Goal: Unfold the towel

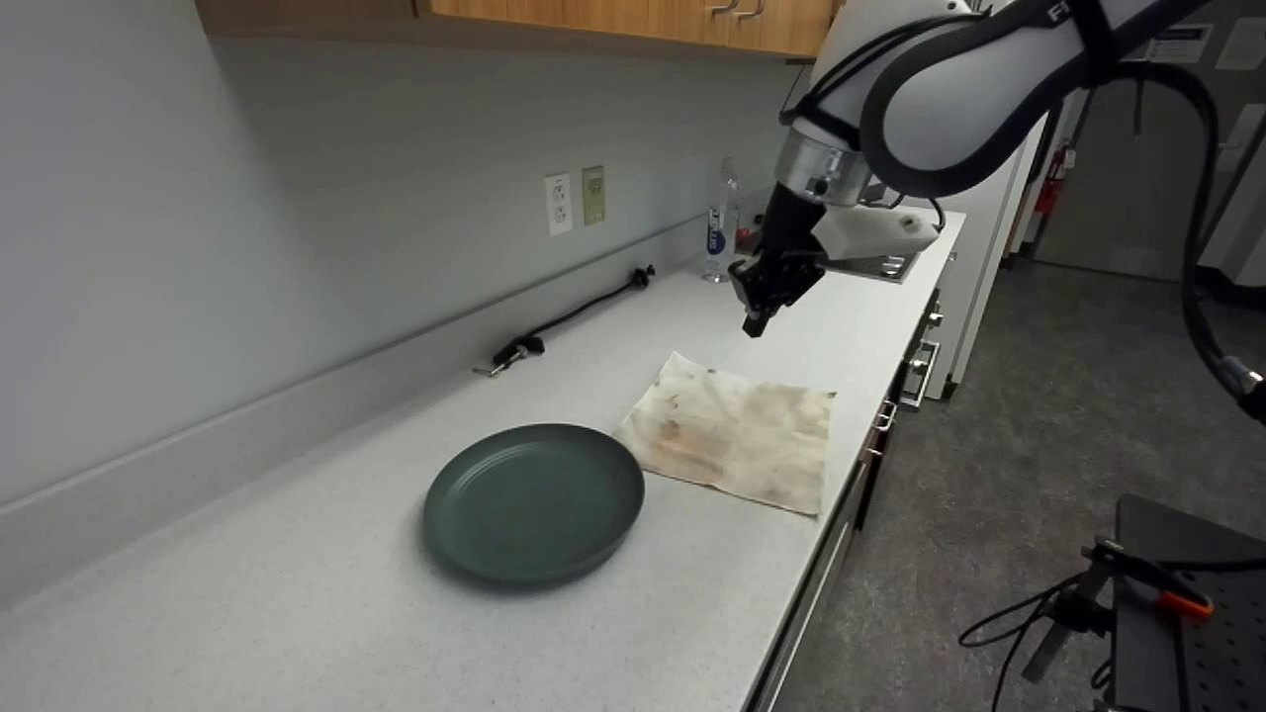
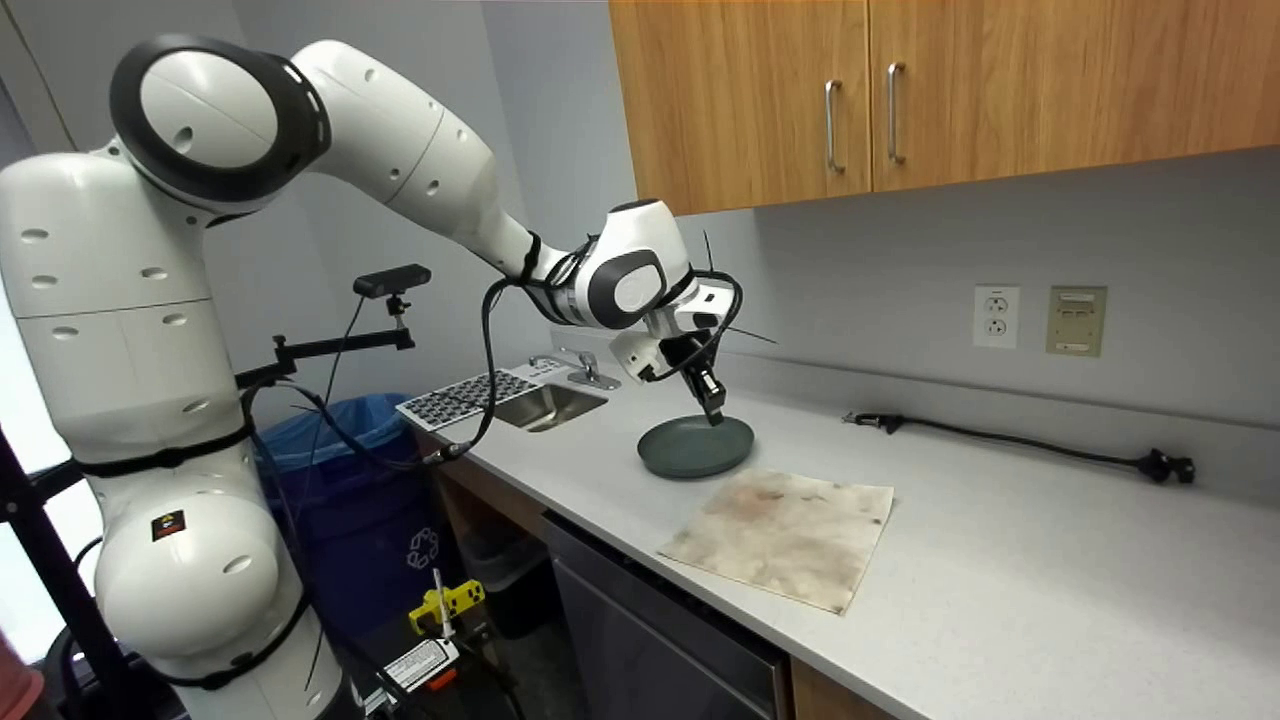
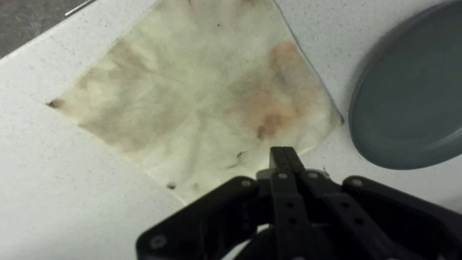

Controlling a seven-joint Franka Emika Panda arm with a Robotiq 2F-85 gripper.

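Both exterior views: angled down at counter (image 1: 247, 593), sharing towel (image 1: 737, 435), plate (image 1: 534, 504). Wrist view: nearer, facing steeply down.

We find the towel (image 1: 737, 435) creased matt cloth, the plate (image 1: 534, 504) smooth and mostly matt, the surface (image 2: 1000, 560) smooth, the cupboards (image 2: 740, 100) grained wood, their handles (image 2: 829, 125) shiny metal, the fingers (image 3: 278, 159) matt.

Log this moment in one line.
towel: spread open on counter | hand: shut, empty, raised above counter | green plate: beside towel
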